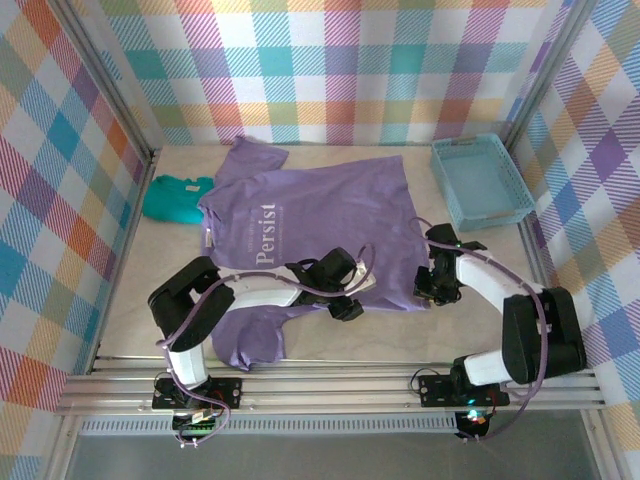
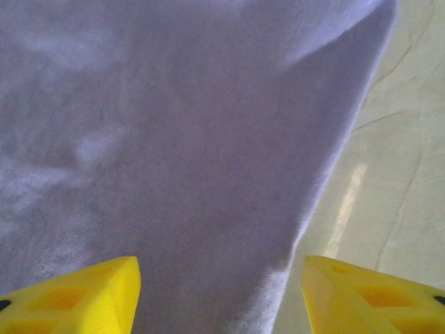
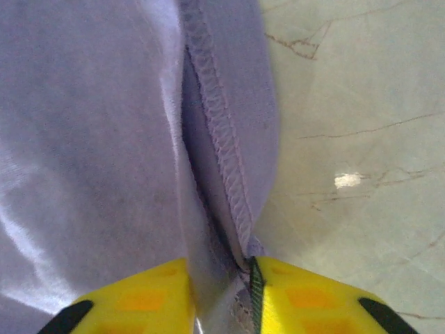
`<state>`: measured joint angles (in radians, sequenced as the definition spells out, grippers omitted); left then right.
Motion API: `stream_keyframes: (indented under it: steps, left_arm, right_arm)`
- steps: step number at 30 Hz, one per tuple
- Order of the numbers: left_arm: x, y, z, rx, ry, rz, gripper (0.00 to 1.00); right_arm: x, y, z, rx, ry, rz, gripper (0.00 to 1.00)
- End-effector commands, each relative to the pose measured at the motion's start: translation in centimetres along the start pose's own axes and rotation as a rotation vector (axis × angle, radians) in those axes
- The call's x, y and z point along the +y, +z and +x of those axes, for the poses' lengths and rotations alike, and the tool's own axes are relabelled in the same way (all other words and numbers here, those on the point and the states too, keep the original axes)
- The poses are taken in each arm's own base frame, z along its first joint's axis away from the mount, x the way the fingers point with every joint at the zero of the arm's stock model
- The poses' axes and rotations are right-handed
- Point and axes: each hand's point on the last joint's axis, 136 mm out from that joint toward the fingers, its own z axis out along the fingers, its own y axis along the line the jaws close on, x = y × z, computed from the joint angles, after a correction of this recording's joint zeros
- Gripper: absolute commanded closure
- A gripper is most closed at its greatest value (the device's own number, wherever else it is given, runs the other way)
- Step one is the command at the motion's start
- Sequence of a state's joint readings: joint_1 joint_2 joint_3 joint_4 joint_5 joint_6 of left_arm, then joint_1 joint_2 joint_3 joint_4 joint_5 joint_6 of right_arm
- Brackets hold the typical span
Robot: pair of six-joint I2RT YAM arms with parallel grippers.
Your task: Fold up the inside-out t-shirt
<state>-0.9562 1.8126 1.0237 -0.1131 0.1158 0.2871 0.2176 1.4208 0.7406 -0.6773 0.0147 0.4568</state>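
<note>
Right wrist: right gripper (image 3: 222, 282) closing on hem seam of inside-out t-shirt (image 1: 320, 215), spread flat mid-table; left gripper (image 2: 219, 285) approx half open over shirt's edge, holding nothing; recommend left pinch hem firmly, then lift both evenly.

This is a robotics lab test cell. A pale marble-look worktop (image 1: 390, 335) sits inside an aluminium frame (image 1: 330, 385). Pastel plaid cloth walls (image 1: 330, 70) hang along its far, left and right edges. A left arm (image 1: 250, 295) and a right arm (image 1: 500, 290) are bolted to rails along its near edge.
</note>
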Motion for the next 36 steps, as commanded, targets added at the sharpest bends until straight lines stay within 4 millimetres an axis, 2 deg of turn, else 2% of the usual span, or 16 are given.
stream_keyframes:
  steps: [1, 2, 4, 7, 9, 12, 15, 20, 23, 25, 29, 33, 36]
  left_arm:
    - [0.2, 0.3, 1.9, 0.120, 0.046, -0.021, 0.42]
    - [0.4, 0.4, 2.3, 0.143, 0.046, -0.033, 0.45]
    - [0.9, 0.5, 3.6, 0.212, 0.041, -0.062, 0.60]
    - [1.8, 0.5, 3.9, 0.234, 0.016, -0.093, 0.89]
    - [2.5, -0.1, 3.7, 0.226, -0.028, -0.102, 1.00]
    - [3.6, -1.7, 3.2, 0.174, -0.115, -0.093, 1.00]
    - [4.1, -3.4, 3.0, 0.104, -0.216, -0.041, 1.00]
    - [3.9, -4.4, 1.6, -0.013, -0.309, 0.051, 1.00]
    - [4.2, -4.6, 1.1, -0.050, -0.361, 0.082, 1.00]
    - [4.3, -4.7, 0.8, -0.070, -0.394, 0.105, 1.00]
    - [4.4, -4.8, 0.3, -0.089, -0.433, 0.135, 1.00]
    - [4.4, -4.5, 0.0, -0.099, -0.454, 0.161, 1.00]
    - [4.5, -4.4, -0.2, -0.096, -0.457, 0.167, 1.00]
  right_arm:
    - [1.2, 0.0, -1.4, -0.007, -0.021, -0.020, 0.79]
    - [1.1, 0.0, -1.6, -0.005, -0.028, -0.012, 0.83]
    - [1.2, -0.4, -2.3, -0.009, -0.051, 0.004, 0.90]
    - [1.6, -1.6, -3.5, -0.033, -0.089, 0.008, 0.95]
    - [2.2, -2.3, -4.1, -0.042, -0.121, -0.005, 0.98]
    - [3.0, -2.8, -5.1, -0.039, -0.175, -0.016, 1.00]
    - [4.7, -2.8, -6.3, -0.037, -0.243, -0.070, 1.00]
    - [8.2, -1.5, -9.9, -0.045, -0.310, -0.152, 0.98]
    - [7.6, -0.4, -12.5, -0.046, -0.283, -0.048, 0.93]
    - [6.8, -0.1, -13.2, -0.037, -0.266, 0.018, 0.88]
    - [6.5, -1.0, -11.9, -0.050, -0.251, 0.003, 0.75]
    - [6.8, -2.7, -8.9, -0.079, -0.221, -0.102, 0.61]
    - [7.2, -2.9, -6.8, -0.085, -0.202, -0.171, 0.55]
